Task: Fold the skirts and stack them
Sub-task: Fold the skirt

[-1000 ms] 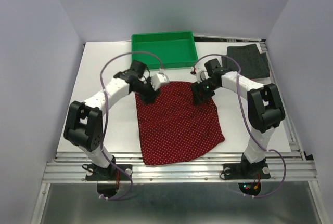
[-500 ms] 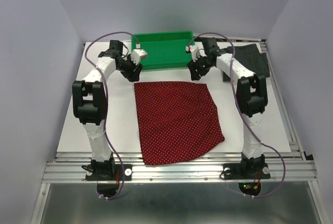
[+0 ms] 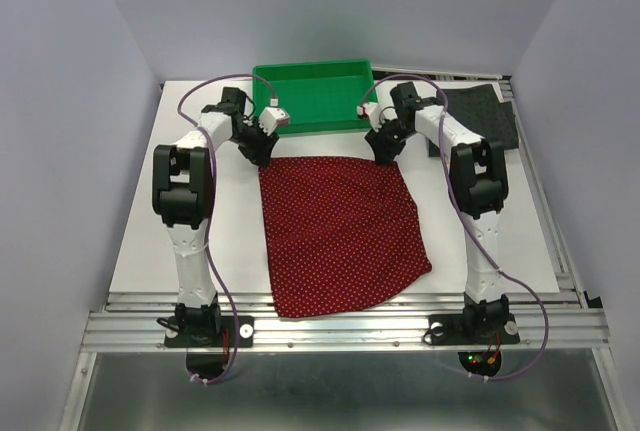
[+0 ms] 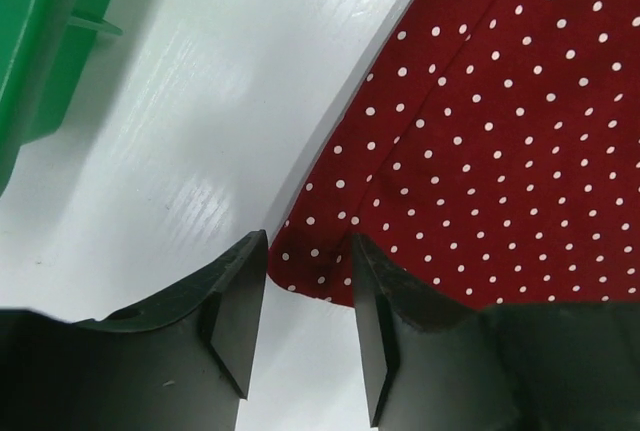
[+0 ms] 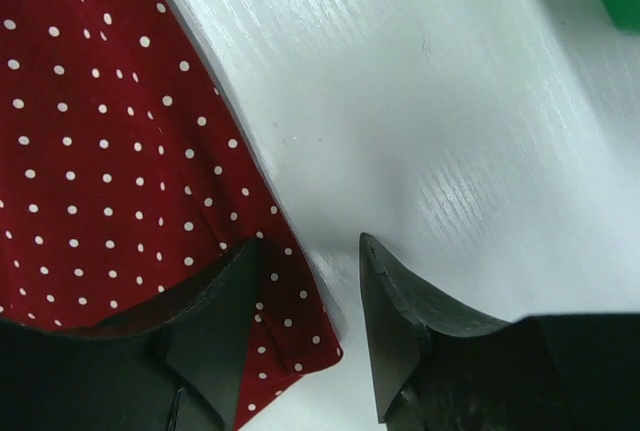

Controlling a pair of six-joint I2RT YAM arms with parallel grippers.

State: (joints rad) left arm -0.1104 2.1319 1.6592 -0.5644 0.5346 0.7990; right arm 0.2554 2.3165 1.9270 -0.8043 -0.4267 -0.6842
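Red skirt flat at centre of top view on white table, narrower edge toward top. Grey skirt at upper right, well apart. Green tray at top centre, near red skirt's top edge. Left gripper at skirt's upper-left corner, fingers apart, corner in gap. Right gripper at upper-right corner, fingers apart, one over cloth edge, other over bare table.

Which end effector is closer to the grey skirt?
Right. The right end effector is just left of the grey skirt; the left end effector is farther left, across the red skirt.
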